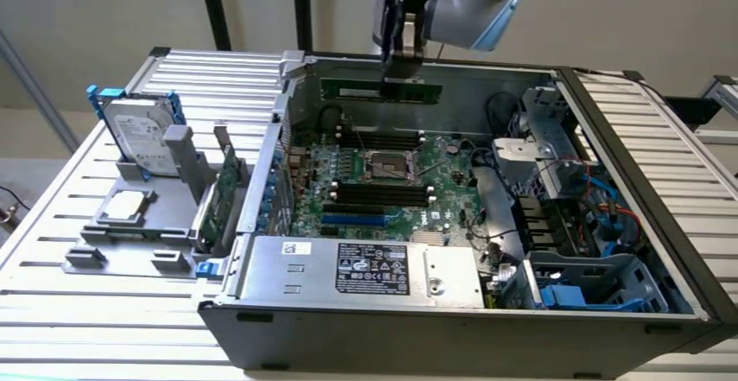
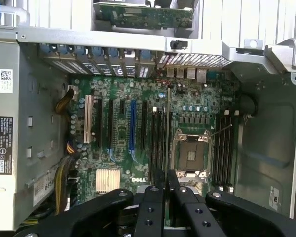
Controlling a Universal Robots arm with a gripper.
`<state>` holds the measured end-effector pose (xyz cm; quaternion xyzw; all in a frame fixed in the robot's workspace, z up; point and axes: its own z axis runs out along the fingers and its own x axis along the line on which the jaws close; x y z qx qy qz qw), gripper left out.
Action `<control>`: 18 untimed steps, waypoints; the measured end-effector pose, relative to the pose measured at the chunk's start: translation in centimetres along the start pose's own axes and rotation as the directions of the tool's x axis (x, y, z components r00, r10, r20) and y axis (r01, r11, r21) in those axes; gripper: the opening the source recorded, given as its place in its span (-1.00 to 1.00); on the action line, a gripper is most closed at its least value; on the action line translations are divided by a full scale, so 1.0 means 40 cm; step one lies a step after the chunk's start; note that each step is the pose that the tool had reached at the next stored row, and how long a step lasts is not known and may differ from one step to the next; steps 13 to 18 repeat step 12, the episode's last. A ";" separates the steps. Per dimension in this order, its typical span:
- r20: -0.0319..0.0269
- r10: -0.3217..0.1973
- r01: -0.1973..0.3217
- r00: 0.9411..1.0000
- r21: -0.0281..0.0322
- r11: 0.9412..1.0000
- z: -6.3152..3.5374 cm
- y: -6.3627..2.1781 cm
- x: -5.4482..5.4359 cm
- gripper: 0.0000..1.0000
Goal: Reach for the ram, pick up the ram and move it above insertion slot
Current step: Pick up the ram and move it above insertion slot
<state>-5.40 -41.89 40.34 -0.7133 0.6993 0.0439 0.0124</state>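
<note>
Open PC case (image 1: 645, 165), fingers (image 2: 153, 207) clamping ram (image 1: 381, 90)

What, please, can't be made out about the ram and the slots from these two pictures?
- Wrist view: the ram stands edge-on between the fingers, so its chips are hidden.
- Wrist view: its edge crosses the memory slots; which one lies beneath cannot be told.
- Exterior view: the power supply label is too small to read.

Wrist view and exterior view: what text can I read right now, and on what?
"DELL": white print on the motherboard, beside the small heatsink.
Power supply label: print too small to read.
Hard drive label: blurred, unreadable.
</note>
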 end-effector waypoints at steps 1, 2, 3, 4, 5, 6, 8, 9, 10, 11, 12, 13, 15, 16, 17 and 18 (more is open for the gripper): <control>0.000 0.003 -0.003 1.000 0.000 1.000 0.001 -0.002 0.000 -0.73; 0.001 0.007 -0.007 1.000 0.001 1.000 0.001 -0.003 0.000 -0.73; 0.001 0.013 -0.013 1.000 0.001 1.000 0.002 -0.005 0.000 -0.73; 0.001 0.019 -0.019 1.000 0.002 1.000 0.003 -0.006 0.000 -0.73; 0.001 0.024 -0.024 1.000 0.002 1.000 0.003 -0.008 0.000 -0.73; 0.001 0.028 -0.028 1.000 0.002 1.000 0.004 -0.009 0.000 -0.73; 0.001 0.029 -0.029 1.000 0.002 1.000 0.004 -0.011 0.001 -0.73; 0.001 0.029 -0.029 1.000 0.002 1.000 0.004 -0.011 0.000 -0.73; 0.001 0.029 -0.029 1.000 0.002 1.000 0.004 -0.011 0.000 -0.73; 0.001 0.029 -0.029 1.000 0.002 1.000 0.004 -0.011 0.000 -0.73; 0.001 0.029 -0.029 1.000 0.002 1.000 0.004 -0.011 0.000 -0.73; 0.001 0.029 -0.029 1.000 0.002 1.000 0.004 -0.011 0.000 -0.73; 0.001 0.029 -0.029 1.000 0.002 1.000 0.004 -0.011 0.000 -0.73; 0.001 0.029 -0.029 1.000 0.002 1.000 0.004 -0.011 0.000 -0.73; 0.001 0.029 -0.029 1.000 0.002 1.000 0.004 -0.011 0.000 -0.73; 0.001 0.029 -0.029 1.000 0.002 1.000 0.004 -0.011 0.000 -0.73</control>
